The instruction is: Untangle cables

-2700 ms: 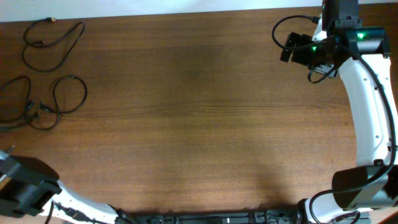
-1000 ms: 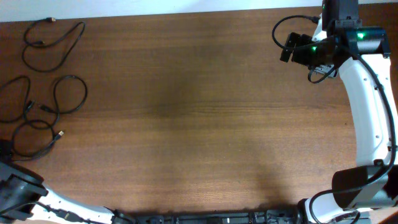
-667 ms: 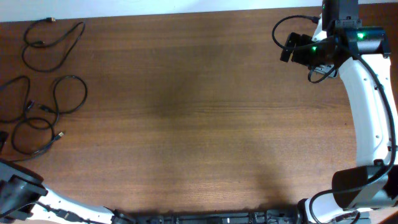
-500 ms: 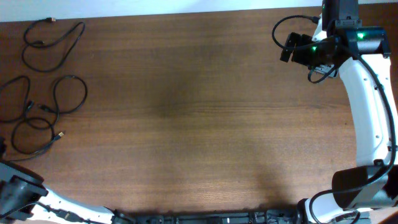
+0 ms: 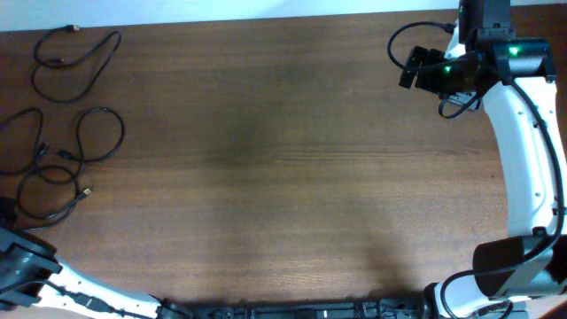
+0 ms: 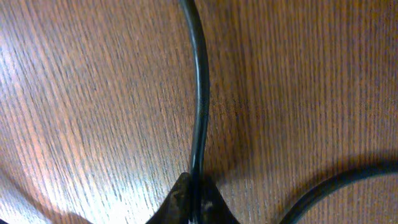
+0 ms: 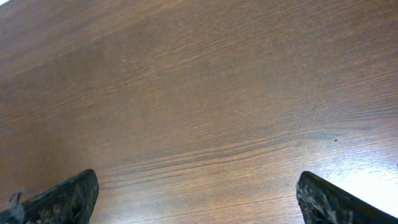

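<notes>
Several thin black cables lie at the table's far left. One loose loop (image 5: 75, 55) lies apart at the back. Two linked loops (image 5: 84, 146) sit below it, with a further loop (image 5: 49, 193) lying toward the front left corner. My left gripper (image 6: 194, 190) is shut on a cable (image 6: 200, 93) right at the wood; in the overhead view only the left arm (image 5: 19, 266) shows at the frame's corner. Another cable strand (image 6: 339, 183) curves past on the right. My right gripper (image 7: 198, 186) stands open over bare wood at the back right (image 5: 421, 69), far from the cables.
The thick black cables on the white right arm (image 5: 523, 151) hang by its wrist at the back right. The table's back edge (image 5: 266, 18) meets a pale wall. A dark rail (image 5: 292, 310) runs along the front edge.
A held cable has been lowered onto the table at the front left, forming a new loop with a plug end. Over the last second the left arm shifts only slightly. The right arm is still.
</notes>
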Controlling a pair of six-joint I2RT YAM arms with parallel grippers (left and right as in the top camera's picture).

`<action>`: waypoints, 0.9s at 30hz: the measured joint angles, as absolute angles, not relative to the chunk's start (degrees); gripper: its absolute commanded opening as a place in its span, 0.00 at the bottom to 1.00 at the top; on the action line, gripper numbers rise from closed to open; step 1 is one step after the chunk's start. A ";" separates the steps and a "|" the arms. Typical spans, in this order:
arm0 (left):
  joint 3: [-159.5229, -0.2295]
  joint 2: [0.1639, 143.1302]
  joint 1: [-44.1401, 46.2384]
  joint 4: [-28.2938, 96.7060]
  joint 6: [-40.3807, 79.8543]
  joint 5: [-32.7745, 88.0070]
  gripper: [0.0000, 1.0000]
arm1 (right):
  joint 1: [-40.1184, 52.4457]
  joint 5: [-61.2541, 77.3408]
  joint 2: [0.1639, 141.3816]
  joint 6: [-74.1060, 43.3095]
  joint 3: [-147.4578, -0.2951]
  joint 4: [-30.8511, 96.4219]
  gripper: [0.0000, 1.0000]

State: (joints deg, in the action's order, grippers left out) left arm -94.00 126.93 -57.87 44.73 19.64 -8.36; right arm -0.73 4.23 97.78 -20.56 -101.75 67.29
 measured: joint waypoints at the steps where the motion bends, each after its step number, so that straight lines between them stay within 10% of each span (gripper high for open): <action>1: -94.00 126.93 -57.87 44.95 19.66 -8.34 0.50 | -0.73 4.23 97.78 -20.60 -101.75 67.29 0.99; 4: -96.16 126.93 -57.87 48.86 19.57 -7.42 0.82 | -0.73 4.23 97.78 -20.58 -101.75 67.31 0.99; 8: -103.02 123.55 -57.87 51.29 19.53 -0.45 1.00 | -0.73 4.23 97.78 -20.58 -101.75 67.29 0.99; 15: -104.62 111.04 -52.64 57.91 18.76 40.27 0.93 | -0.73 4.23 97.78 -20.60 -101.75 67.31 0.99; 27: -104.95 105.65 -9.21 71.37 4.03 21.02 0.99 | -0.73 4.25 97.78 -20.58 -101.75 65.67 0.99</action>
